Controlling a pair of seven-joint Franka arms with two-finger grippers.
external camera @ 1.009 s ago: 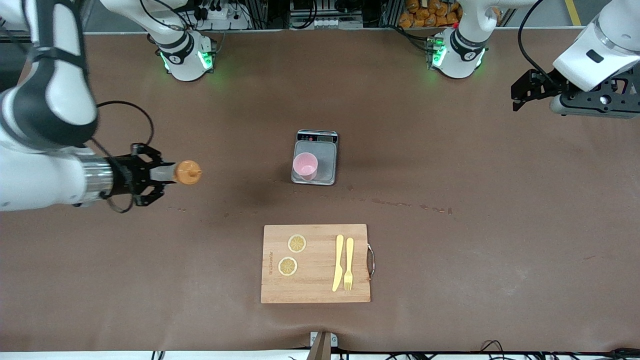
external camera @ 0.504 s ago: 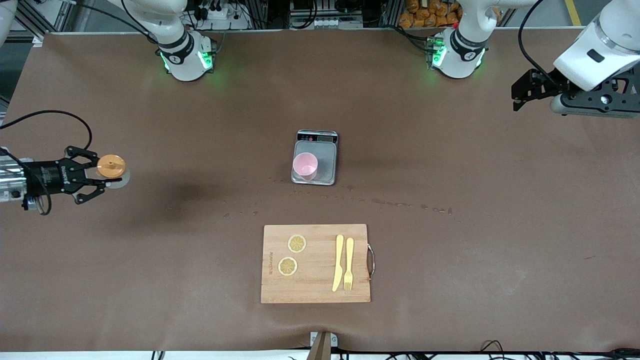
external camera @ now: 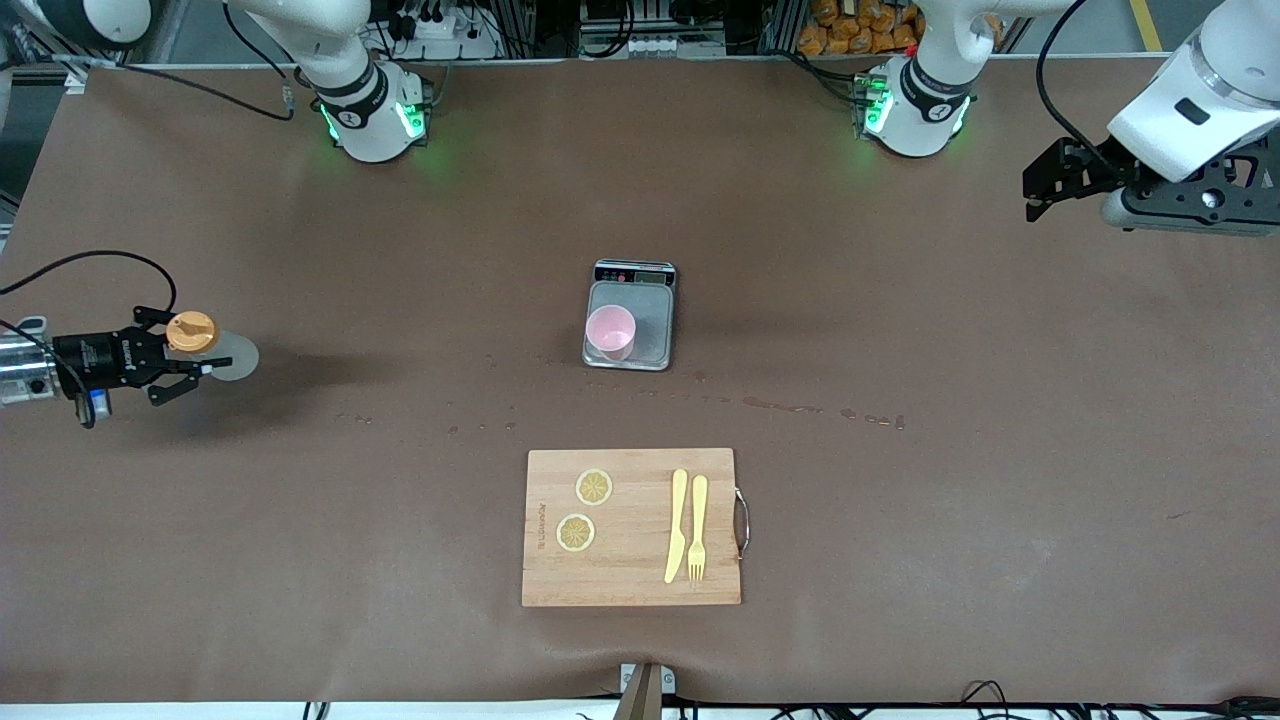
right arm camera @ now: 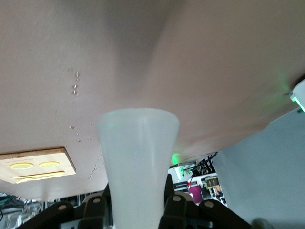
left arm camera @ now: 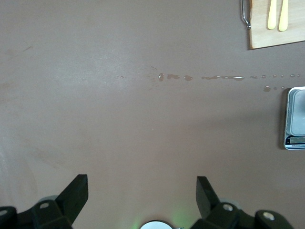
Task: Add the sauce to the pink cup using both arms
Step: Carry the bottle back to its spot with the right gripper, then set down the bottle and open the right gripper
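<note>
The sauce bottle (external camera: 228,355), translucent with an orange cap (external camera: 191,332), is held near the right arm's end of the table, cap uppermost. My right gripper (external camera: 205,357) is shut on its body, low over bare table. In the right wrist view the pale bottle (right arm camera: 138,152) fills the space between the fingers (right arm camera: 177,210). The pink cup (external camera: 609,331) stands on the grey scale (external camera: 650,325) at the table's middle. My left gripper (external camera: 1040,192) waits open over the left arm's end of the table; its wrist view shows the gripper (left arm camera: 141,186) empty.
A wooden cutting board (external camera: 630,580) lies nearer to the front camera than the scale, with two lemon slices (external camera: 594,487), a yellow knife (external camera: 677,525) and fork (external camera: 697,527) on it. A trail of droplets (external camera: 800,407) runs between the scale and the board.
My right gripper has carried the sauce bottle away from the cup toward the right arm's end of the table, lowering it and turning its cap upward. The left arm has not moved.
</note>
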